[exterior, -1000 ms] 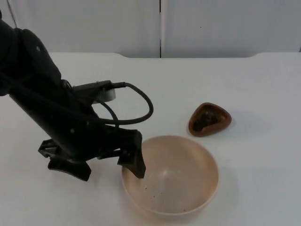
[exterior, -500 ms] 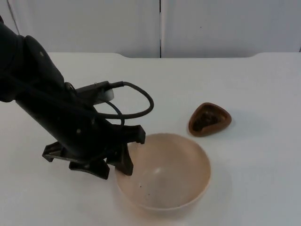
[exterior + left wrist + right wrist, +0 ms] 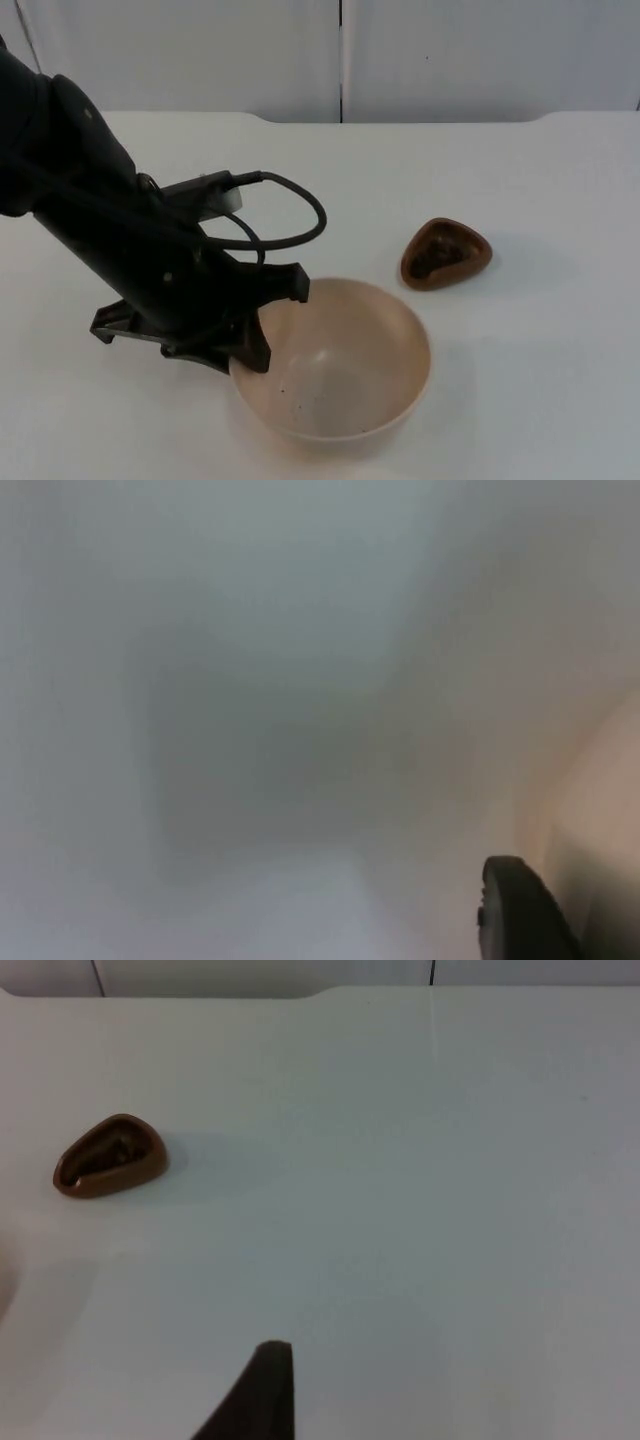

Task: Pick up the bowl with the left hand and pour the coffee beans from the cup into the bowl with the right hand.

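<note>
Left gripper point(image 3: 245, 345) clamped on the left rim of the peach bowl point(image 3: 335, 360), one finger inside the wall and the other outside, near the front edge of the tabletop point(image 3: 560, 380). Bowl tilted a bit, a few dark specks inside, otherwise bare. From the left wrist, just a black fingertip point(image 3: 520, 910) beside the pale peach wall of the bowl, rest a blur.

Brown cup point(image 3: 446, 253) with dark coffee beans point(image 3: 436, 256) inside, sitting apart from the bowl toward the back right, not touching it. Same cup from the right wrist point(image 3: 110, 1156), well away from that fingertip point(image 3: 262, 1392).

Right gripper somewhere over the right part of the tabletop; fingers open or closed, can't tell. Right arm just waiting.

Loads of open white surface right of the cup and behind it, up to the back edge. Grey partition wall point(image 3: 480, 55) right behind that, with a vertical seam in the middle.
</note>
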You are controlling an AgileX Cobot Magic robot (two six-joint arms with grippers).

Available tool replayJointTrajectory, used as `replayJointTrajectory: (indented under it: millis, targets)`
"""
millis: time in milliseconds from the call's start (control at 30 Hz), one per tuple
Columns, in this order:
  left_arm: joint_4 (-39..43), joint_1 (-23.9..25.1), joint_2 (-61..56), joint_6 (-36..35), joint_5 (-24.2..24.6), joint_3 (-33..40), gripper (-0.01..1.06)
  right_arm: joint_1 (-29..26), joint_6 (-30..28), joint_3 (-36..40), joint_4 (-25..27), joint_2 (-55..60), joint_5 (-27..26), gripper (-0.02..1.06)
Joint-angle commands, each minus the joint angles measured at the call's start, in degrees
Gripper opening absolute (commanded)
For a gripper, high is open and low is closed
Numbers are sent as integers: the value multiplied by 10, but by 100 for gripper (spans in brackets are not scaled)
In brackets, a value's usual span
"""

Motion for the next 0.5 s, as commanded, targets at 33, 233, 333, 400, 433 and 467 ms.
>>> replayJointTrajectory:
  millis: [33, 233, 333, 400, 433, 467]
  targets:
    - [-5, -3, -18, -1, 4, -1, 22, 2, -9, -1, -4, -2, -2, 105]
    - [23, 0, -48, -2, 5, -1, 11, 2, -9, -1, -4, -2, -2, 105]
    - [24, 0, -56, -2, 5, -1, 3, 2, -9, -1, -4, -2, -2, 105]
    - [24, 0, -60, -2, 5, -1, 0, 2, -9, -1, -4, -2, -2, 105]
    - [25, 0, -60, -2, 5, -1, 0, 2, -9, -1, -4, -2, -2, 105]
    - [25, 0, -60, -2, 6, -1, 0, 2, -9, -1, -4, -2, -2, 105]
